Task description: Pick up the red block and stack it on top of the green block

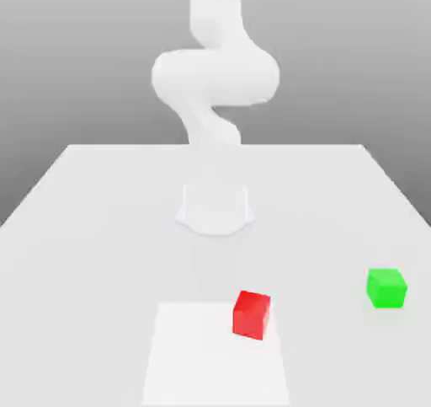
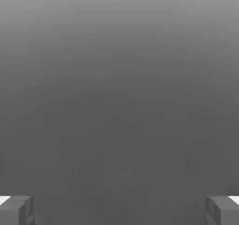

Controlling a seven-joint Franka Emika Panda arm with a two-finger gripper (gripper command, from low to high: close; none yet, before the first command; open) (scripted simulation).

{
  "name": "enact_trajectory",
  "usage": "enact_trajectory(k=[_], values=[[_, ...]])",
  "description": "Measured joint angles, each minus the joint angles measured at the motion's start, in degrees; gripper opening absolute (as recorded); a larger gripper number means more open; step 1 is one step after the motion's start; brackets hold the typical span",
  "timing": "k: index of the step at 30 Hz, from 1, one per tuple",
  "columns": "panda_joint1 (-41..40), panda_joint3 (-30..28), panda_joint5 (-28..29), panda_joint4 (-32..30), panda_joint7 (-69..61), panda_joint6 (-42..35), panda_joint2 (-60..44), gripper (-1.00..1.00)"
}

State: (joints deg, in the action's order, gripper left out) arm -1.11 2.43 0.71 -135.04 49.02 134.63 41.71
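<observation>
Standing wide, the pincer (image 2: 119,210) was seen in the hand view with its two fingers (image 2: 223,212) spread well apart, and between them a smooth grey expanse was shown, darker near the fingers and paler away from them. Over to the exterior view, and there the red block (image 1: 252,315) was spotted, bright as you like, set down on a pale rectangular patch (image 1: 210,367) of the bench (image 1: 84,270)! It was placed near the patch's edge on the exterior view's right, close to the corner nearer the robot's base (image 1: 215,211), and it was turned at an angle, so that its top and two side faces were presented. The green block (image 1: 386,289) was found well apart from it, out towards the exterior view's right, rested on the grey part of the bench and set a little nearer the far edge than the red one. It was turned more squarely to the camera, its top face lit a touch lighter than the front. Behind both blocks, the white arm (image 1: 217,77) was mounted on its base around the middle of the exterior view, its bulky links raised high above the bench against a grey backdrop.
</observation>
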Motion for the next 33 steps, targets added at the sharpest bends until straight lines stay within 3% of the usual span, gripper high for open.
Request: enact_trajectory(k=[12,17,22,28,29,33], values=[[-3.91,8.86,2.58,-17.70,17.05,15.84,-24.25,0.00],[-2.99,10.56,-0.93,-26.27,22.18,24.18,-36.47,0.00],[-2.64,10.07,1.31,-27.01,25.62,30.39,-44.28,0.00],[1.55,4.24,7.89,-25.95,30.40,37.39,-52.68,0.00],[2.44,3.12,8.76,-25.83,30.98,38.48,-53.99,-1.00],[2.42,3.13,8.84,-25.83,31.06,38.54,-53.99,-1.00]])
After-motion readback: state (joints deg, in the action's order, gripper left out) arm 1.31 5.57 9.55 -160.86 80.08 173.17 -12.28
